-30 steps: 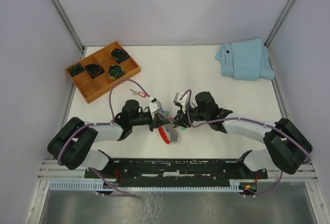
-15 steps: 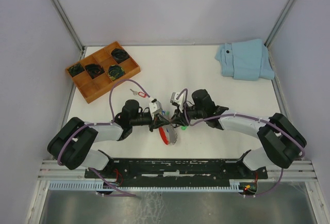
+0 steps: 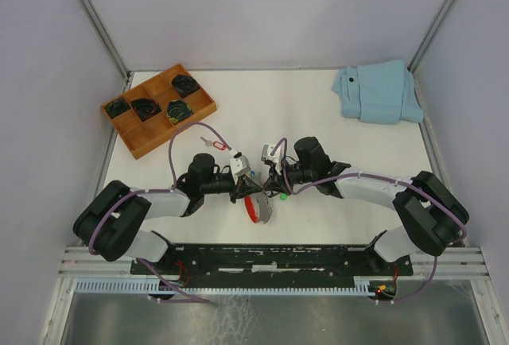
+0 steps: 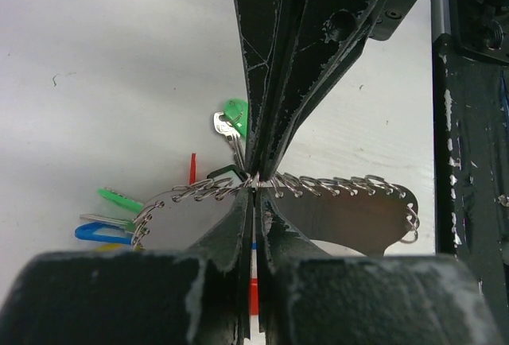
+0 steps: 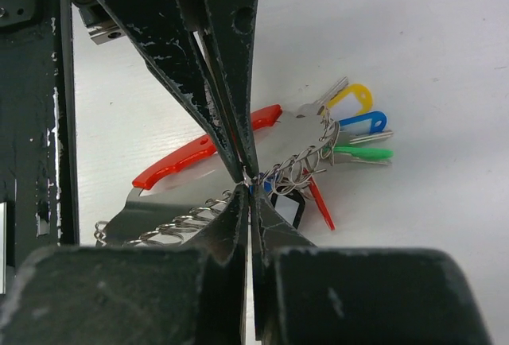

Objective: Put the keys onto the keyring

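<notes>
The keyring (image 3: 259, 207), a row of small metal rings (image 4: 334, 184) on a grey strap with a red band (image 5: 199, 151), hangs between my two grippers. Blue (image 5: 367, 120), yellow and green tags hang off its end. My left gripper (image 4: 254, 190) is shut on the ring row. My right gripper (image 5: 250, 184) is shut on the same spot from the opposite side, tip to tip. One of the keys, with a green tag (image 4: 233, 114), lies under the right fingers. The red-tagged key (image 3: 213, 143) lies on the table behind the left arm.
A wooden compartment tray (image 3: 157, 108) with dark coiled items stands at the back left. A folded light-blue cloth (image 3: 378, 91) lies at the back right. Both wrists crowd the table's near middle.
The right gripper has closed from part open and shifted slightly left, meeting the left gripper at the ring row. The left gripper has stayed shut in place.
</notes>
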### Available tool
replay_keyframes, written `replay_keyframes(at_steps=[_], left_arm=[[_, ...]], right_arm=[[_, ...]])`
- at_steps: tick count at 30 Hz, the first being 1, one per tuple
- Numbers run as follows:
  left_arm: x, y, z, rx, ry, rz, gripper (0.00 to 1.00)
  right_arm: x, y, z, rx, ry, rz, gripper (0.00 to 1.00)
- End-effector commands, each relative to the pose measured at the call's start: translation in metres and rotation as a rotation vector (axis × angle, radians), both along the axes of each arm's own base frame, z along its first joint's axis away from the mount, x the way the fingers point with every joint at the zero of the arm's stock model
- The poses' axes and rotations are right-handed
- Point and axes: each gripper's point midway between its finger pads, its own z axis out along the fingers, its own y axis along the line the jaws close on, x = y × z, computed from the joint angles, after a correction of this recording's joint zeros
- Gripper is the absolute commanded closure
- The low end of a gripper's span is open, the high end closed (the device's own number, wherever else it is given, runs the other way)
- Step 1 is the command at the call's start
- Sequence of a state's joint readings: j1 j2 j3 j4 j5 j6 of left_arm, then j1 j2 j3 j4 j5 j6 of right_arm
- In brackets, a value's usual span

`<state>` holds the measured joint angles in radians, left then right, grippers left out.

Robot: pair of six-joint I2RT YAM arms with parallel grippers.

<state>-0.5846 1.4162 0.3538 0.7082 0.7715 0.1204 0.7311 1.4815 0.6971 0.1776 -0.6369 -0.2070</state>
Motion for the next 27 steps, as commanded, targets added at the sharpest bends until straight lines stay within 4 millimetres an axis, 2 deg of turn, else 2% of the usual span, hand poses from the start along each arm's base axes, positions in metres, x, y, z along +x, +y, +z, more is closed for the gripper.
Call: replay_keyframes(at_steps=[1,11,17,20,24,27], left_arm=[[0.001,-0.009,0.024,-0.061,-0.098,-0.062,0.97],[0.000,-0.011,0.022,-0.059,-0.080,-0.075,0.82],[-0.002,-0.012,0.019,-0.055,-0.061,-0.090,0.79],[-0.003,-0.014,0.018,-0.053,-0.050,-0.105,0.81],[-0.005,-0.015,0.015,-0.048,-0.038,-0.125,0.97],[-0.004,-0.015,0.015,-0.041,-0.037,-0.123,0.97]], right_arm=[[0.000,0.013,0.024,0.068,-0.040,0.070,0.99],[-0.005,0.014,0.031,0.090,-0.056,0.100,0.99],[-0.004,0.014,0.033,0.093,-0.068,0.102,0.99],[-0.004,0.013,0.035,0.095,-0.076,0.103,0.99],[-0.003,0.013,0.037,0.095,-0.080,0.100,0.99],[-0.003,0.011,0.037,0.087,-0.076,0.087,0.97]])
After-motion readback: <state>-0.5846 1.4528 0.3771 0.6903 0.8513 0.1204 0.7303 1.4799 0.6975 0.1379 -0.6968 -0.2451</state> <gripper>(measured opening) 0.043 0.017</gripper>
